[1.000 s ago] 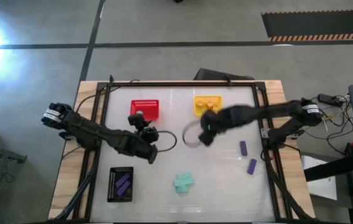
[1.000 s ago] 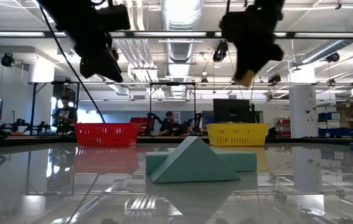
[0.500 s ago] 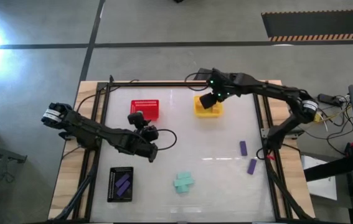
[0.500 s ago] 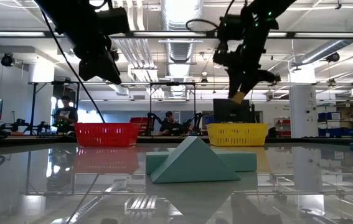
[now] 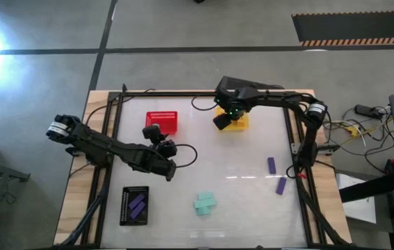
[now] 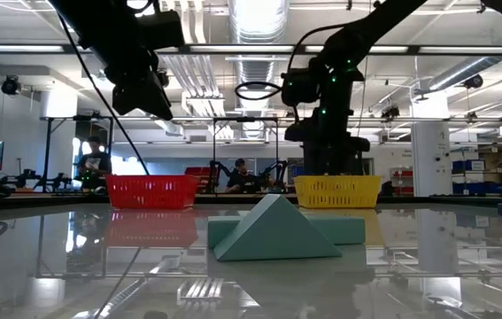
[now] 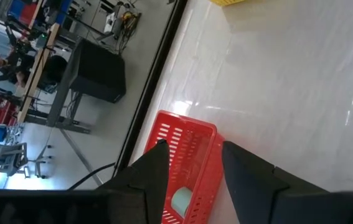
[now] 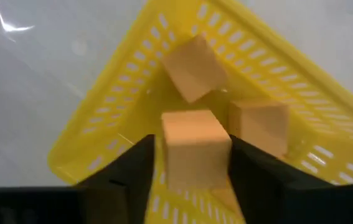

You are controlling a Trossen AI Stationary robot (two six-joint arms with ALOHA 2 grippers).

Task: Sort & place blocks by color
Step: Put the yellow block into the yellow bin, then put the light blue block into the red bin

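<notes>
Two dark arms work over a glossy white desk (image 5: 238, 173) framed in pale wood. The right gripper (image 8: 192, 165) hangs over the yellow basket (image 5: 232, 117) at the far side of the desk, its two dark fingers (image 8: 126, 171) clamped on the flat sides of an orange cube (image 8: 195, 146), a smooth, matte, square-edged block. Below it, inside the basket's perforated plastic walls, lie three more orange blocks (image 8: 192, 67), one tilted on an edge, one sitting flat and one partly hidden beneath the held cube.

The left gripper (image 5: 163, 154) hovers above the desk just in front of the red basket (image 5: 162, 122), which has the same slotted mesh walls. Its fingers (image 7: 241, 168) stand a moderate way apart with nothing between them. In the left wrist view a pale mint piece (image 7: 181, 200) shows inside the red basket.

Near the front edge, a cluster of mint green blocks (image 5: 205, 203) lies on the desk; from the low view the nearest is a smooth triangular wedge (image 6: 273, 230) with flat bars behind it, mirrored in the shiny surface. Two purple blocks (image 5: 276, 175), short oblong bars, lie apart on the right side of the desk. A black mesh basket (image 5: 135, 205) at the front left holds more purple bars (image 5: 138, 205).
</notes>
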